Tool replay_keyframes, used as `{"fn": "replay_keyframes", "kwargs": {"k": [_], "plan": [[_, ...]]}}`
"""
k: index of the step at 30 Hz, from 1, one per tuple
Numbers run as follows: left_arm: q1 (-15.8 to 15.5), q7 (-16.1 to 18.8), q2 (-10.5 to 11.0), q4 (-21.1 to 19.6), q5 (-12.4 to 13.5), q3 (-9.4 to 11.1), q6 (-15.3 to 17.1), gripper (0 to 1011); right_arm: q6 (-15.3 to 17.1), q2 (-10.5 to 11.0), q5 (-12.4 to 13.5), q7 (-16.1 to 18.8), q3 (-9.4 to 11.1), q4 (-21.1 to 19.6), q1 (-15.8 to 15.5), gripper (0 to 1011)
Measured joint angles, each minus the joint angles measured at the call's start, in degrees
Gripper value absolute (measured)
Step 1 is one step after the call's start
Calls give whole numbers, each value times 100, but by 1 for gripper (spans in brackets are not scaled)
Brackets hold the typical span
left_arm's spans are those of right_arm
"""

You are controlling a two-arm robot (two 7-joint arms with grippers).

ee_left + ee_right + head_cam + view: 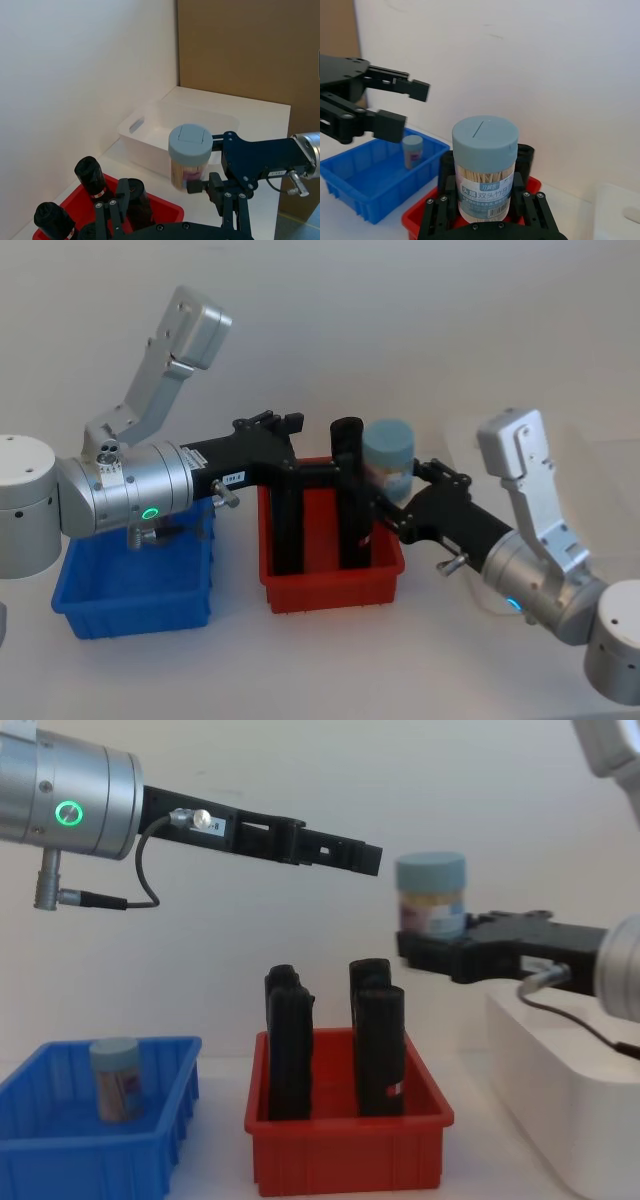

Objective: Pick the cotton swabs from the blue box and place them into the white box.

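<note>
- The right jaws pinch a swab jar (431, 895) by its lower half, upright and raised high.
- The red bin (350, 1155) with its black blocks (380, 1050) sits below these jaws. The white box (560, 1070) lies lower, to their right.
- The left jaws are spread and empty, higher than the right jaws and apart from them.
- A second jar (115, 1078) stands upright in the blue box (100, 1155), well below and left of the left jaws.
</note>
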Motion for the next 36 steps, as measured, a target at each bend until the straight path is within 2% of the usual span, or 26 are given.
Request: {"fn": "replay_keyframes", "kwargs": {"k": [12,20,27,36], "plan": [[0,0,0,0,0,0,0,1004,37,381,157,-682,319,-182,-305,637],[0,0,0,0,0,0,-1,1004,-9,578,225,-1017,508,-72,-431,637],[0,0,0,0,0,0,0,1004,-91,623,229,-1111,578,141,-417,637],[0,0,0,0,0,0,0,1004,-236,589,164,-1117,609,556,-252,636]]}}
